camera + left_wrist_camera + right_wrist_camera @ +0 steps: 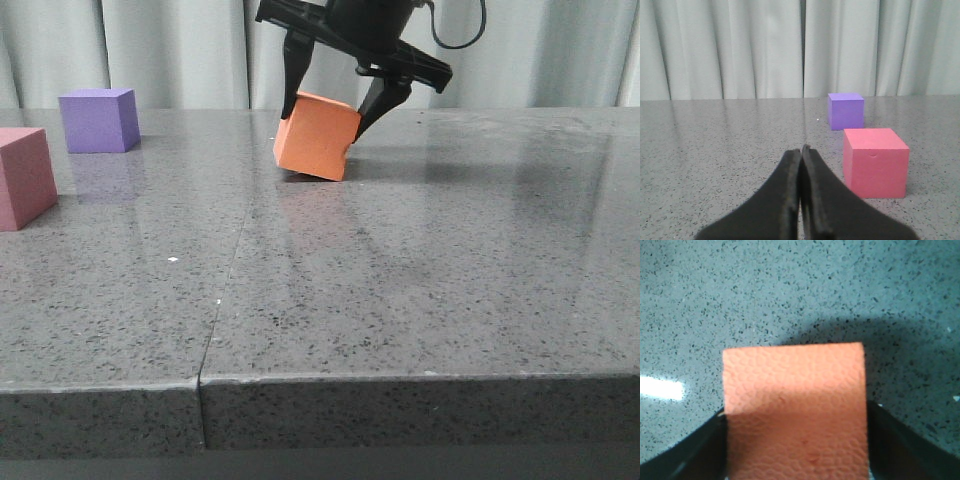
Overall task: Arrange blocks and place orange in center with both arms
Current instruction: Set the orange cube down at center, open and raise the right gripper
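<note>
The orange cube (318, 135) sits tilted at the far middle of the table, its lower edge on or just above the surface. My right gripper (325, 122) comes down from above, one dark finger on each side of the cube, and is opening. In the right wrist view the cube (795, 405) fills the space between the fingers of that gripper (795, 450). The purple cube (98, 120) stands at the far left and the pink cube (22, 177) at the left edge, nearer. My left gripper (801, 150) is shut and empty, low over the table, with the pink cube (875, 162) and purple cube (845, 111) ahead of it.
The grey speckled table (400, 280) has a seam (225, 290) running from its front edge toward the orange cube. Pale curtains (180, 50) hang behind the table's far edge.
</note>
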{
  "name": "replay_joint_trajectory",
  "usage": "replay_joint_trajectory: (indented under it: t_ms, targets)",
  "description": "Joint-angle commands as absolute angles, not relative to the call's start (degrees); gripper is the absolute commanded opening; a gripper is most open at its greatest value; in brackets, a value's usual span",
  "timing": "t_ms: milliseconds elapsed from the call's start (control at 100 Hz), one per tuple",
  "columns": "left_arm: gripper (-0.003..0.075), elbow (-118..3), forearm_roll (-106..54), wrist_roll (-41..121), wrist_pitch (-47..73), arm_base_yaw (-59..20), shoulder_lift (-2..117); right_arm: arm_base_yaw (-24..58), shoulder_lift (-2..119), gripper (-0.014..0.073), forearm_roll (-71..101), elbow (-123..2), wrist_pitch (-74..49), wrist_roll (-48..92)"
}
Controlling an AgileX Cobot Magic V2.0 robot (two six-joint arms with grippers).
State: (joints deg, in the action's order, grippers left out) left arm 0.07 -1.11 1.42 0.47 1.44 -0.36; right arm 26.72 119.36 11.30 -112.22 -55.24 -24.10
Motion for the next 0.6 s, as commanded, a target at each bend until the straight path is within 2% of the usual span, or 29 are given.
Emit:
replay_joint_trajectory:
  t_ms: [0, 590]
  targets:
    - [-0.002, 2.33, -1.53, 1.42, -4.26, 1.41, -1.9, 26.59, 116.56, 0.0605, 11.99, -113.85, -53.57, -23.98]
    - [-0.002, 2.33, -1.53, 1.42, -4.26, 1.41, -1.9, 26.69, 108.86, 0.0613, 11.48, -113.85, -57.21, -23.41]
